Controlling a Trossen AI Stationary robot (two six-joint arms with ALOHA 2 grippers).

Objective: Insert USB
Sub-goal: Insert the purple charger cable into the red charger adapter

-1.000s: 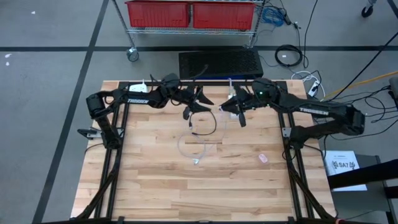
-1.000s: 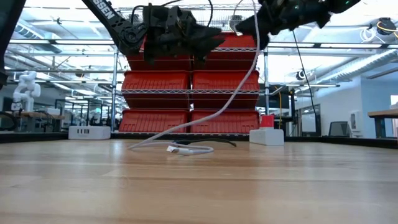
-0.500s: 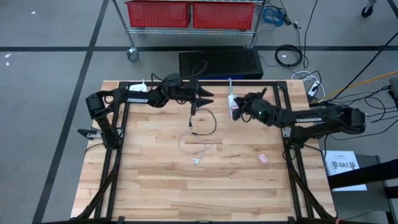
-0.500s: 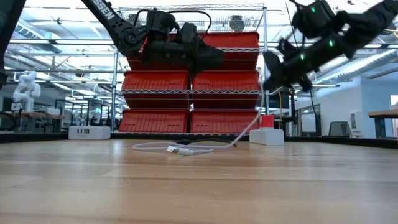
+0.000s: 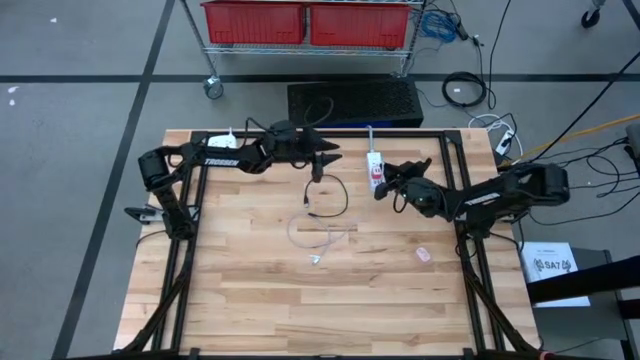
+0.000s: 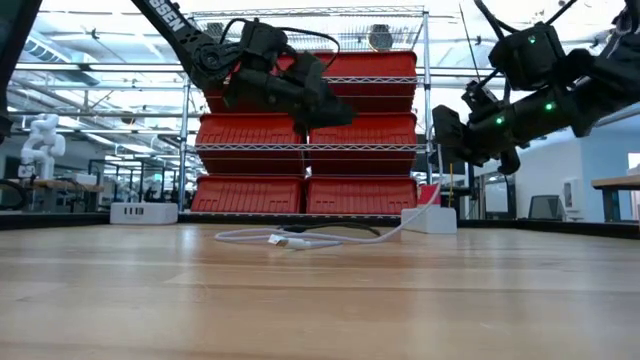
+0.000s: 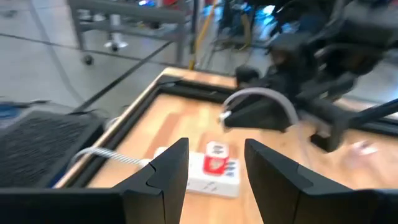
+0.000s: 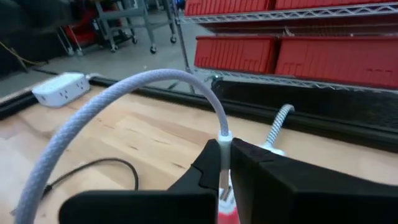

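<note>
A white braided USB cable [image 6: 300, 238] lies looped on the wood, and its far stretch rises to my right gripper [image 6: 452, 135] [image 5: 385, 184], which is shut on its plug end just above the white power strip with a red adapter [image 5: 375, 168] [image 7: 211, 169]. The strip lies flat near the table's far edge. My left gripper [image 5: 320, 162] [image 7: 214, 168] hovers open in the air to the strip's left, pointing toward it and touching nothing. My right gripper pinches the cable's white plug [image 8: 222, 146] between its two fingers [image 8: 208, 165], which lie along the plug. The cable arches up out of the hold and away toward the table's left, slack. The plug's metal tip shows between the fingers.
A thin black cable [image 5: 328, 197] curls on the wood between the arms. A small pink piece [image 5: 423, 255] lies toward the right side. A second white strip [image 6: 143, 212] sits at the far left corner. The near half of the table [image 5: 300, 310] is bare wood.
My right gripper has come down from high over the table to just above the power strip, carrying the plug end with it. The cable's raised stretch has sunk, and more of it now lies slack on the wood. My left gripper has shifted a little toward the table's far edge.
</note>
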